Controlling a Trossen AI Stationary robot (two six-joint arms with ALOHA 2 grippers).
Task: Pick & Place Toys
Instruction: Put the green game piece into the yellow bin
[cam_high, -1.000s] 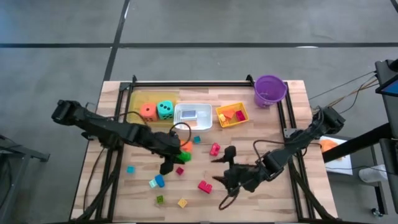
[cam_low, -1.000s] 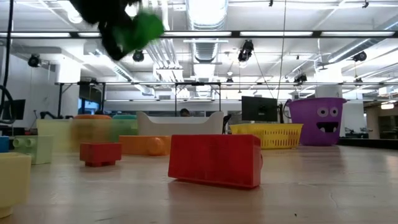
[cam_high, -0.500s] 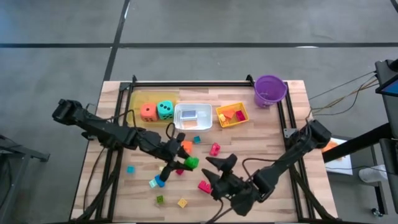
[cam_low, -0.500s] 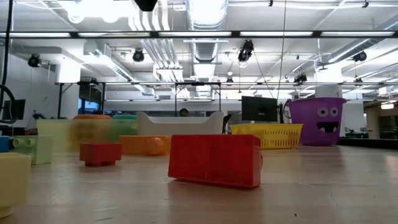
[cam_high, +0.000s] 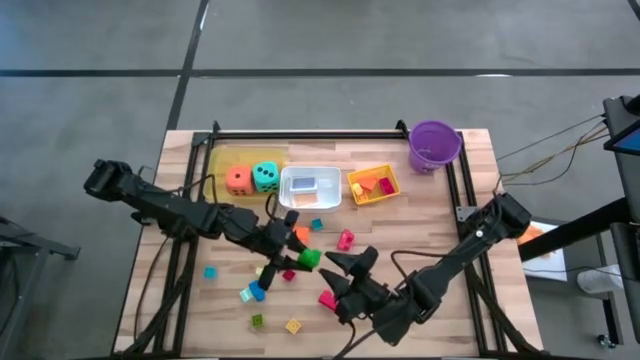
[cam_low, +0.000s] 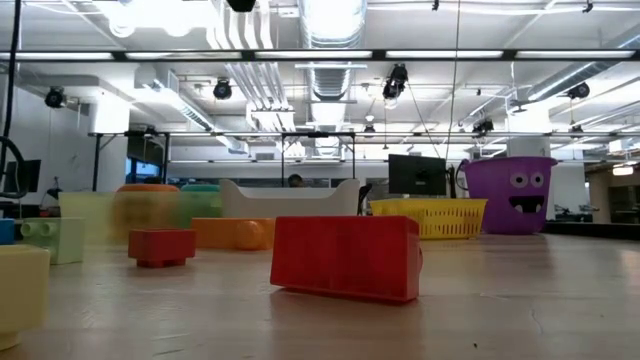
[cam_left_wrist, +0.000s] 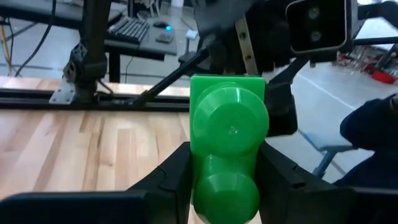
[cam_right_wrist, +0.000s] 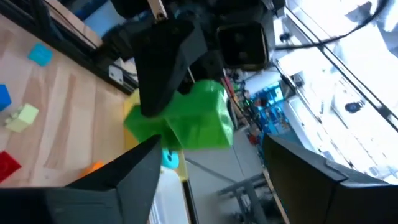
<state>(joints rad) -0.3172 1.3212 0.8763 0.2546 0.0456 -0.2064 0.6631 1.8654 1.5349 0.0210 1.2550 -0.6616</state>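
- Clearly, the green block (cam_high: 307, 260) is clamped in the left end effector (cam_high: 298, 258), lifted off the bench (cam_high: 470, 200); the left wrist view shows its round studs (cam_left_wrist: 229, 127) standing between the two dark fingers (cam_left_wrist: 168, 177).
- Just beside it, the right end effector (cam_high: 345, 272) faces the block with its fingers spread wide apart and nothing in them; in the right wrist view the block (cam_right_wrist: 196, 121) hangs ahead of them.
- My judgement: this looks like a hand-over, and the risk is that the right end effector closes off-centre on the smooth plastic, or the left one lets go too soon, so the block drops among the loose toys.
- Below and near the right end effector lies a red block (cam_high: 327, 299); a pink block (cam_high: 345, 239) lies just beyond.
- Farther off, beyond both end effectors, sit the orange die (cam_high: 238, 179), teal die (cam_high: 265, 177), white tray (cam_high: 310, 200), yellow tray (cam_high: 374, 198) and purple bucket (cam_high: 434, 145).
- The bench is pale wood planking with a black frame; the low view shows an open workshop with ceiling lights and ducts.
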